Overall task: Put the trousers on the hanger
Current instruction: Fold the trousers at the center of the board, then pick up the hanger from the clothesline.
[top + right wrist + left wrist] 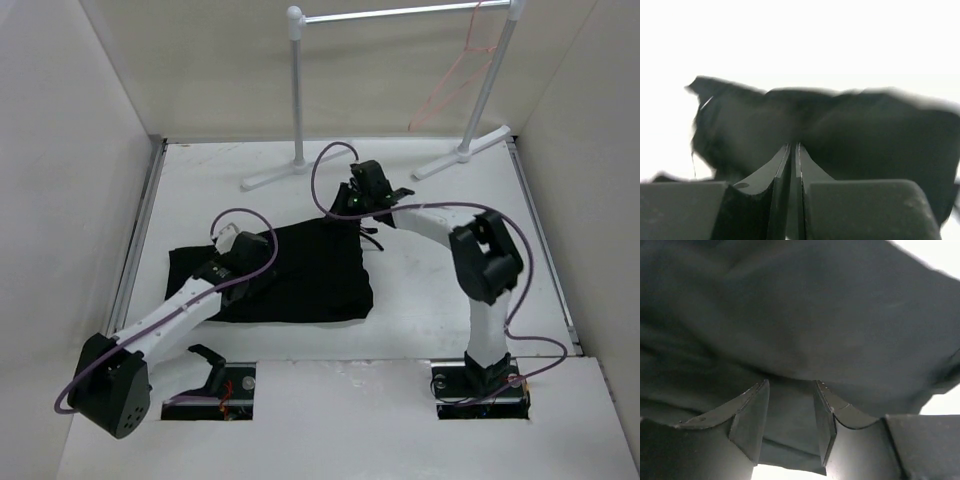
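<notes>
Trousers point(300, 270) lie in a flat, roughly rectangular heap on the table point(450, 260), left of centre, in front of the clothes rail point(400, 12). Hanger point(462, 70) hangs by its hook from the rail's bar at the far right, well apart from the trousers.

Left gripper point(790, 407): in the top view the arm reaches fwd from its base and ends over the left part of the fabric. In the wrist view the fingers point(751, 417) are spread, w/ black cloth filling nearly the whole view behind and between them. Tips look right at the cloth, but nothing is pinched.

Right gripper point(793, 150): in the top view it sits at the far right corner of the trousers, w/ the arm bent back toward its base. In the wrist view the fingers point(780, 172) are pressed almost together, only a thin slit between. The tips meet the dark cloth edge, so it appears to be pinching the trousers there. The cloth ahead of it is blurred against the bright white bkgd, and a thin drawstring point(692, 160) dangles at the left.
</notes>
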Motion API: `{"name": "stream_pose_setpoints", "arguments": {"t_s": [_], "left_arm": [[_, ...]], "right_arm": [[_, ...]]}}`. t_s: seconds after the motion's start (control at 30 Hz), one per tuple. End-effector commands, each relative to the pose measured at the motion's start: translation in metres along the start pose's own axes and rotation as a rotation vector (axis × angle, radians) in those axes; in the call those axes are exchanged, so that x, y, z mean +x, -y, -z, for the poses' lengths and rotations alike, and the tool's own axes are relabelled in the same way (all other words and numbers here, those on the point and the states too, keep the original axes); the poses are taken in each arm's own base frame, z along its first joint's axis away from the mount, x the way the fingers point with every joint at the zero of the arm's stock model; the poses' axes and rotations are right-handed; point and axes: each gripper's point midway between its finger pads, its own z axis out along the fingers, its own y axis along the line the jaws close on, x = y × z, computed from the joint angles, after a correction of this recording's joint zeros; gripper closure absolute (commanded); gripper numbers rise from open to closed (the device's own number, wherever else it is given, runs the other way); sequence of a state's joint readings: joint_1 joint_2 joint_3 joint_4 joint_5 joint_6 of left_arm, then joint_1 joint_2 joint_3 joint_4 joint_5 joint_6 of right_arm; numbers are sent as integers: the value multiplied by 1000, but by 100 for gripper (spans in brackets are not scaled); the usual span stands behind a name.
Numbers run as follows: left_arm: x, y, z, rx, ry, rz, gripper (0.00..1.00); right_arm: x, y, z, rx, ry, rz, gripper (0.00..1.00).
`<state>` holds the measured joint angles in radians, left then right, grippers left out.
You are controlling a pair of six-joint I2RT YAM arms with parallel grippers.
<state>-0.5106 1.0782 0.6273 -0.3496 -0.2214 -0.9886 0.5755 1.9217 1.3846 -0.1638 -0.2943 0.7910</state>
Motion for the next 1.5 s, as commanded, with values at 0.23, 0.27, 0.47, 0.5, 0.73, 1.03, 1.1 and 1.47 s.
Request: {"name": "stream_pose_setpoints", "arguments": {"t_s": [0.23, 0.27, 0.47, 0.5, 0.73, 1.03, 1.1, 1.47], "left_arm": [[28, -60, 10, -115, -25, 32, 61], [28, -61, 12, -114, -25, 34, 61], [7, -36, 35, -45, 5, 55, 58], [0, -26, 40, -22, 17, 58, 58], [-36, 43, 46, 90, 59, -13, 57], [-38, 109, 25, 219, 18, -104, 82], [-34, 113, 21, 226, 0, -118, 87], [-14, 119, 5, 248, -70, -149, 78]], "right_arm": [[-31, 33, -74, 24, -12, -160, 87], [-31, 35, -76, 29, -8, -162, 86], [-40, 9, -53, -6, 23, -138, 68], [-46, -5, -37, -34, 44, -119, 61], [-76, -87, 83, -200, 189, 5, 34], [-183, -77, 208, -168, 514, 35, 90], [-221, -60, 233, -100, 614, 24, 90], [-315, 13, 267, 114, 770, -48, 45]]}}
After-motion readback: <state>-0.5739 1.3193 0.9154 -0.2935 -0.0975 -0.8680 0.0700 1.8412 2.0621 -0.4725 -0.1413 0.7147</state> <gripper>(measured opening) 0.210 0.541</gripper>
